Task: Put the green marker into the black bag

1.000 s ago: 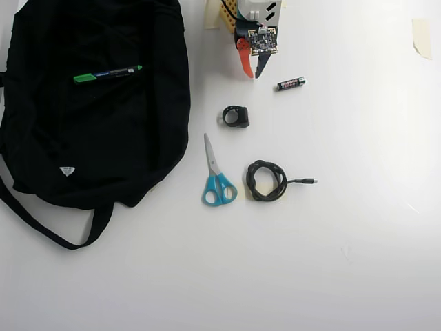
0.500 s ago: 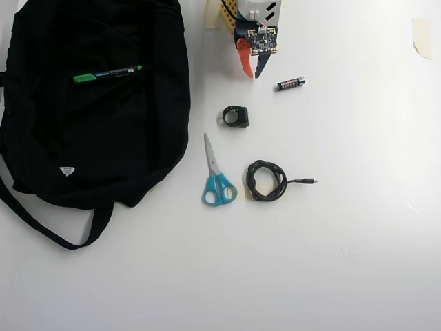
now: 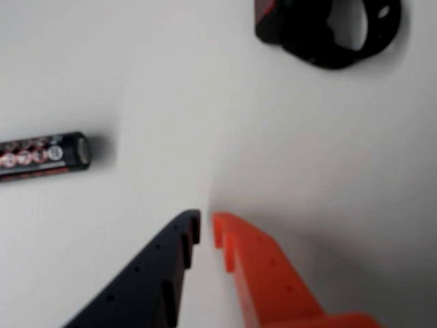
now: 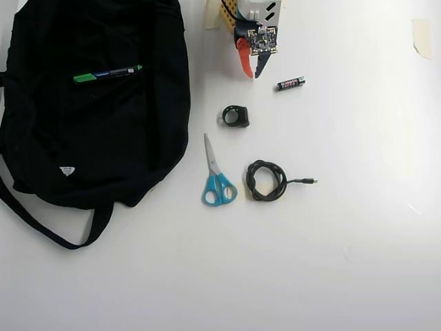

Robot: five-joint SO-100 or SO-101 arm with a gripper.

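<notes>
Since the marker already lies across the upper part of the bag, on the fabric or in its mouth, I cannot tell which, you have little left but to park cleanly. Your gripper hangs well apart from it, empty, jaws nearly pressed together, between the battery and a small black ring. Keep it high and clear of both.

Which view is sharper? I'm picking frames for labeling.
The overhead view is sharp and evenly lit: green marker on the black bag reads clearly. The wrist view is soft, with the battery and tool blurred.
</notes>
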